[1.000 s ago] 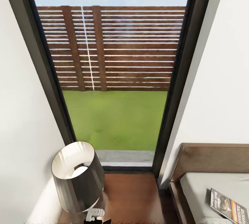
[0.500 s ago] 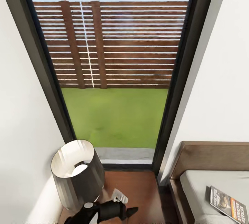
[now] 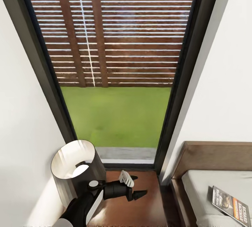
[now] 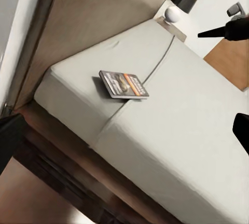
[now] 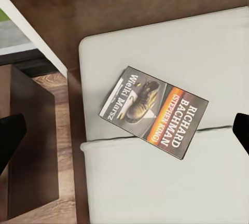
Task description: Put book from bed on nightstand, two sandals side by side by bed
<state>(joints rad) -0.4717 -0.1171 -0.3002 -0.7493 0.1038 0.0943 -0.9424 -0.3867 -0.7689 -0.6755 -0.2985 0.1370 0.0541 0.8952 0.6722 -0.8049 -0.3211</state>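
The book [image 5: 154, 111] lay flat on the bed [image 5: 155, 187] near the headboard [image 3: 213, 155]. The left gripper [image 3: 134, 186], fingers apart, hovered over the nightstand [image 3: 147, 202] beside a lamp [image 3: 75, 171]. The right gripper was open.

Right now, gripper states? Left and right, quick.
Left gripper: open, empty, above the nightstand beside the lamp.
Right gripper: open, empty, over the book on the bed.
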